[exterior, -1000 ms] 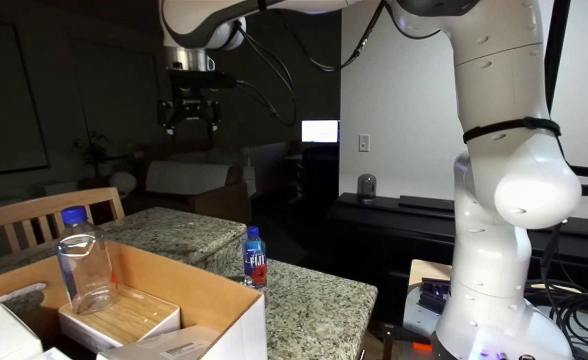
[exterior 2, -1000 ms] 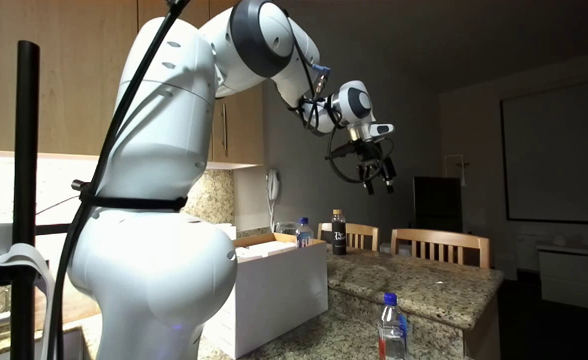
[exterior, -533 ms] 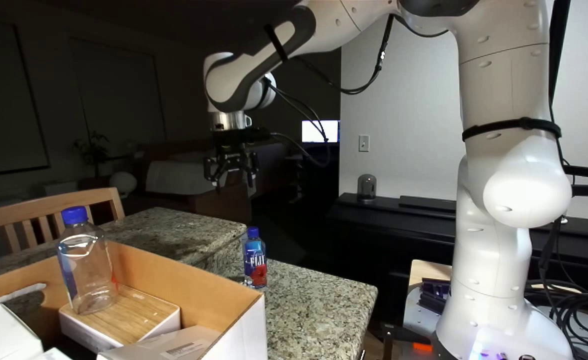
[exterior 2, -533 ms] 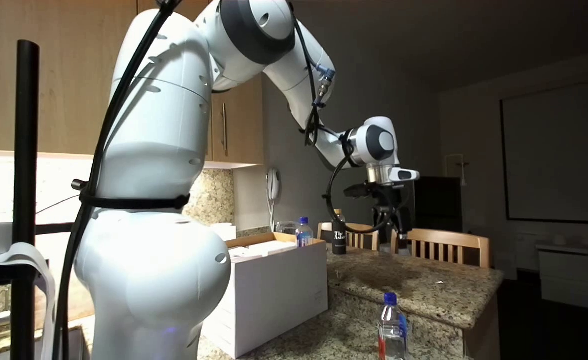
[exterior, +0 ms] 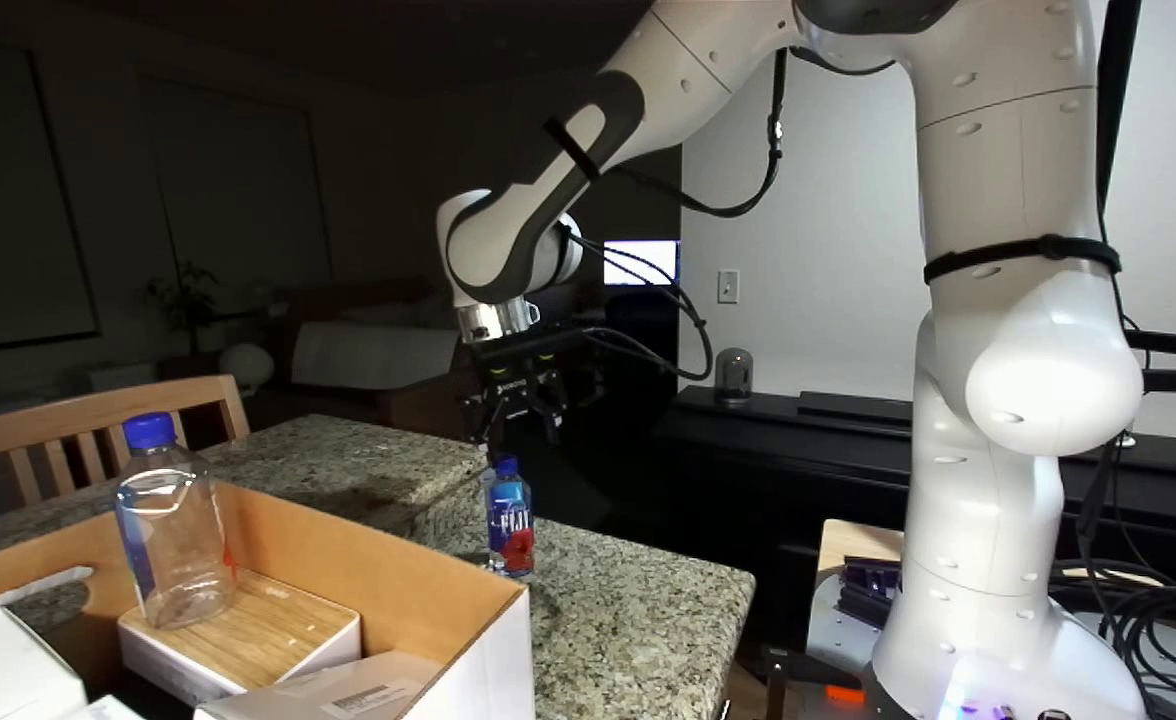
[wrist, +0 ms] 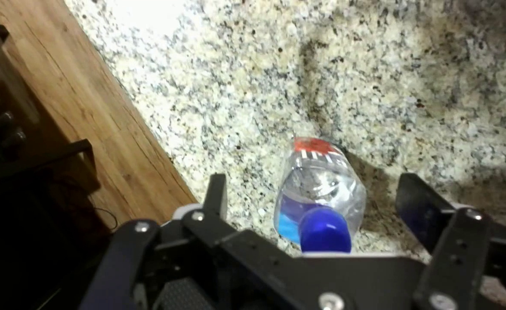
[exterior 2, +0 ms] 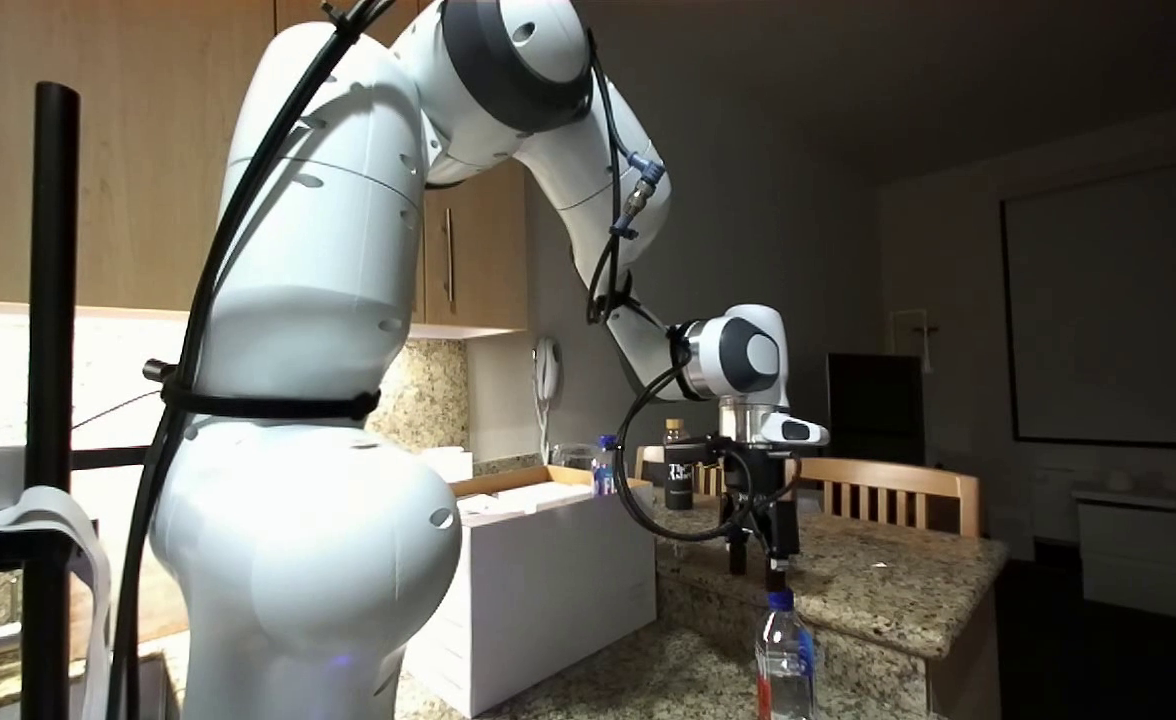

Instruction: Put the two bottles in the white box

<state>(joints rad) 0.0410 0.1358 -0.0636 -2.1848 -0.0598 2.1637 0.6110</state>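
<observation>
The bottle with the blue-and-red label [exterior: 510, 525] stands upright on the granite counter outside the carton; it also shows in an exterior view [exterior 2: 785, 660]. The see-through bottle [exterior: 170, 540] stands upright inside the white box [exterior: 373, 560], on a tan-topped block [exterior: 278, 630]. The box's white outer wall shows in an exterior view [exterior 2: 558, 590]. My gripper [exterior: 518, 437] is open and empty, pointing down just above the labelled bottle's blue cap [exterior 2: 780, 599]. In the wrist view, the labelled bottle [wrist: 322, 185] shows between the spread fingers [wrist: 216, 193], with space on both sides.
The carton's tall wall stands beside the counter area, with smaller white boxes [exterior: 3, 665] inside. A raised granite ledge [exterior 2: 848, 545] rises behind the labelled bottle and bears a dark bottle [exterior 2: 678, 475]. The counter's edge [wrist: 137, 112] drops to a wooden floor.
My gripper has come down a long way and, in an exterior view, to the right, to just over the labelled bottle. It stays open. Both bottles and the box have not moved.
</observation>
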